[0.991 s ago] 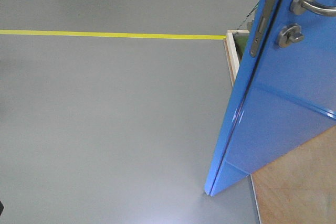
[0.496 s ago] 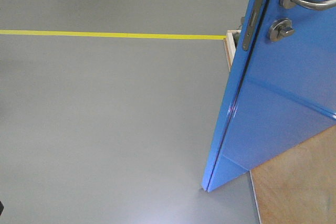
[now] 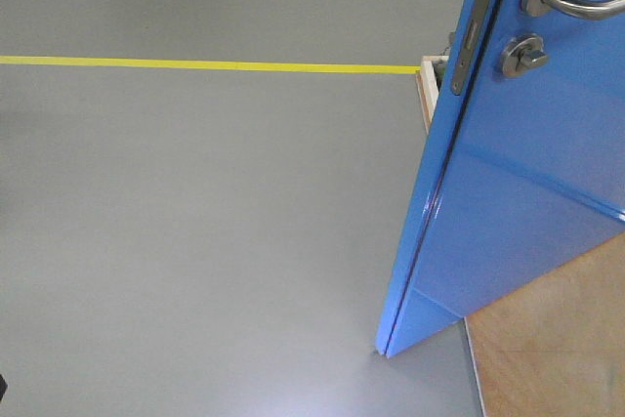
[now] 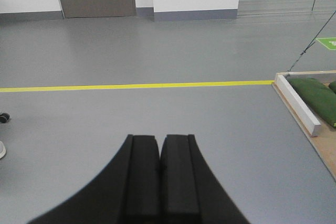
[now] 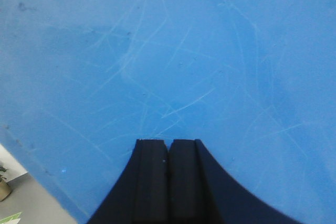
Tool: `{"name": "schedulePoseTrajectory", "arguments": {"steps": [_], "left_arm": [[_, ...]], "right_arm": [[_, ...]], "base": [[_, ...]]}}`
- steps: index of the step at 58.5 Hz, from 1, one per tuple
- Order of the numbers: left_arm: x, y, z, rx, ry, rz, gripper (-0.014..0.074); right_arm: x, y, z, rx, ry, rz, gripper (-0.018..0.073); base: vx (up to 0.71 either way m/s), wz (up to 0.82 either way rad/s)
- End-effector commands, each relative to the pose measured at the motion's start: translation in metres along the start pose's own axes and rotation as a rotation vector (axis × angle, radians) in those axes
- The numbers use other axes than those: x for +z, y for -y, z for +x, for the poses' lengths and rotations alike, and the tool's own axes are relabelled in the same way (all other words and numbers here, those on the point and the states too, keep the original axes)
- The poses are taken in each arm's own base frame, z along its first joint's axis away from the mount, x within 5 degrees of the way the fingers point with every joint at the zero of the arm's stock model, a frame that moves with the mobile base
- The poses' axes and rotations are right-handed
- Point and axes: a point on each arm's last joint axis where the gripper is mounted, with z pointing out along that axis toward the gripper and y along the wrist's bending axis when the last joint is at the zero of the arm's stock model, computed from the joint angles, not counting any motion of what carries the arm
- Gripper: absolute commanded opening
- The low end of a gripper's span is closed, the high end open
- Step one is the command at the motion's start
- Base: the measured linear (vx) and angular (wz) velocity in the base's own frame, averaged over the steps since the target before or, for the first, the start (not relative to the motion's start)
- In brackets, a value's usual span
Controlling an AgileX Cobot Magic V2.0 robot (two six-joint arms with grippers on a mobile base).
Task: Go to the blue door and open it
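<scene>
Door scene from three cameras. On the right of the front view, the blue door (image 3: pixel 518 202), glossy and tilted across the frame, narrow edge toward the camera, lower corner down by the grey floor (image 3: pixel 195 241). Near the top, a curved steel lever handle (image 3: pixel 576 4), with a round thumb-turn lock (image 3: pixel 522 52) just below and a steel latch plate (image 3: pixel 467 46) on the edge. Behind, a yellow line (image 3: pixel 195 64) running across the floor to a white wooden frame (image 3: pixel 428 80); below the door, a plywood board (image 3: pixel 557 339). In the left wrist view, left gripper (image 4: pixel 159 148) with black jaws pressed together, holding nothing, over open floor (green sandbags (image 4: pixel 315 98) at far right, inside the frame). In the right wrist view, right gripper (image 5: pixel 168 150), jaws likewise closed and empty, facing the scratched blue door surface at close range, touching or not impossible to tell.
</scene>
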Motion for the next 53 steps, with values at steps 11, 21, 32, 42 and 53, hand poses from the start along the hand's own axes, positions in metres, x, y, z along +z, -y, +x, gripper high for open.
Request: {"name": "schedulePoseTrajectory", "arguments": {"steps": [11, 21, 32, 42, 53], "left_arm": [[-0.0039, 0.0001, -0.0166, -0.009, 0.123, 0.007, 0.0073], [-0.0039, 0.0001, -0.0166, -0.009, 0.123, 0.007, 0.0073], [-0.0039, 0.0001, -0.0166, -0.009, 0.123, 0.007, 0.0073], [-0.0039, 0.0001, -0.0166, -0.009, 0.123, 0.007, 0.0073], [-0.0039, 0.0001, -0.0166, -0.009, 0.123, 0.007, 0.0073]], "right_arm": [[-0.0148, -0.0133, -0.0222, 0.001, 0.127, -0.036, 0.0012], [-0.0148, -0.0133, -0.0222, 0.001, 0.127, -0.036, 0.0012], [-0.0148, -0.0133, -0.0222, 0.001, 0.127, -0.036, 0.0012], [-0.0148, -0.0133, -0.0222, 0.001, 0.127, -0.036, 0.0012], [-0.0148, -0.0133, -0.0222, 0.001, 0.127, -0.036, 0.0012]], "base": [[0.0, 0.0], [0.0, 0.0], [0.0, 0.0], [0.0, 0.0], [0.0, -0.01]]}}
